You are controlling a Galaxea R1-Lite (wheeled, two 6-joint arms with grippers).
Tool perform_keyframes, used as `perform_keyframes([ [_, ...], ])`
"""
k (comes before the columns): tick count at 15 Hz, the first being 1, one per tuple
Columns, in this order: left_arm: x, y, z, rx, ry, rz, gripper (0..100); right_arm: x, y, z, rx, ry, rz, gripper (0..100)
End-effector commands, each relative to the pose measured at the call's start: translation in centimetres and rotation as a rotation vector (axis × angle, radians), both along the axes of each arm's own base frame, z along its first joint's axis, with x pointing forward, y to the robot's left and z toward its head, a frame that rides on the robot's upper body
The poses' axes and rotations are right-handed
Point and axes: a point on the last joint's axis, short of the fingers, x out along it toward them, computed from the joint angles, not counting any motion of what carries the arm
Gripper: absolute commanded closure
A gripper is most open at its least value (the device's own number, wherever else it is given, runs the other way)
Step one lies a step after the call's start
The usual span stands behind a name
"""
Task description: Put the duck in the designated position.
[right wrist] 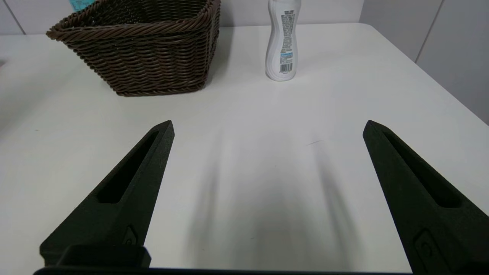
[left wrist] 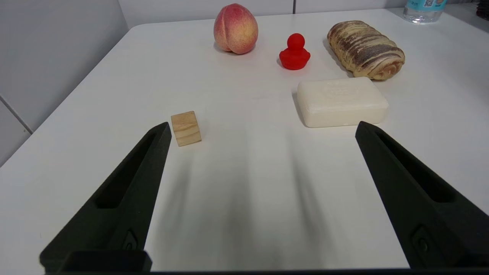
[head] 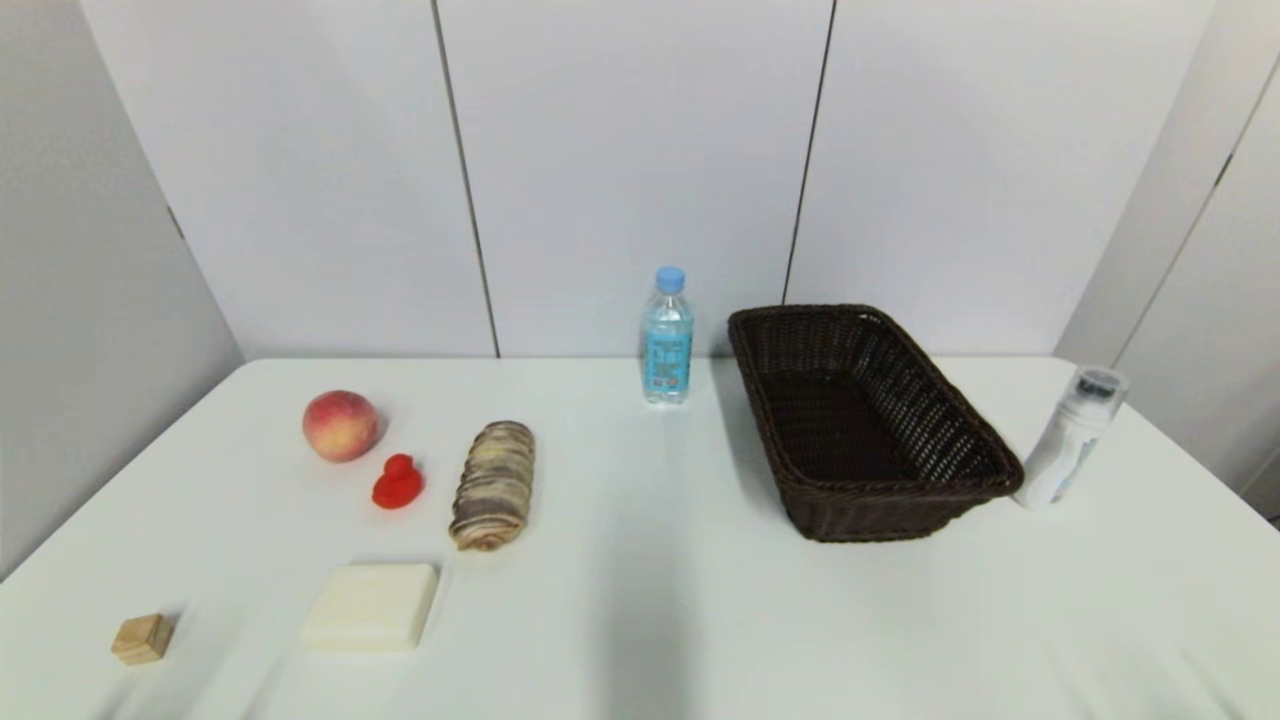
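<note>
Duck placement scene, listed from largest item to smallest. White table (head: 640, 600): all items are borne on its plain top. Wicker basket (head: 985, 455): dark brown, rectangular, set on the robot's right half of the table, with nothing seen inside it. Left gripper (left wrist: 261, 128): not shown in the head view; in the left wrist view its two black fingers (left wrist: 126, 198) are spread wide above bare tabletop, nothing is held between them, and the wooden cube and the soap bar lie just beyond their tips. Right gripper (right wrist: 267, 126): likewise outside the head view; its fingers (right wrist: 126, 194) are spread wide and empty over bare tabletop, with the basket and the white bottle farther off. Water bottle (head: 667, 338): clear, blue-capped and blue-labelled, upright near the far edge, just left of the basket. White bottle (head: 1068, 440): upright, just beside the basket's right near corner. Bread roll (head: 493, 485): brown-striped, lying lengthwise, right of the duck. Soap bar (head: 371, 606): pale rectangular block, nearer the robot than the duck and the roll. Peach (head: 340, 425): red-yellow, at the left far side. Duck (head: 397, 482): bright red, upright on the robot's left half of the table, between peach and roll, just beside the peach, touching neither, and untouched by either gripper. Wooden cube (head: 142, 638): pale, at the near left corner, well apart from the duck.
</note>
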Motion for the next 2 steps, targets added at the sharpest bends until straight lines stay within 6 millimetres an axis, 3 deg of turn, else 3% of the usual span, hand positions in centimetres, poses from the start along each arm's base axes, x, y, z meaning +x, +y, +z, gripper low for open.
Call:
perform_keyframes([
  [1, 0.01, 0.0, 0.01, 0.0, 0.001, 0.0, 0, 0.01, 0.0, 0.01, 0.0, 0.001, 0.0, 0],
  [2, 0.01, 0.0, 0.01, 0.0, 0.001, 0.001, 0, 0.0, 0.0, 0.01, 0.001, -0.001, 0.0, 0],
])
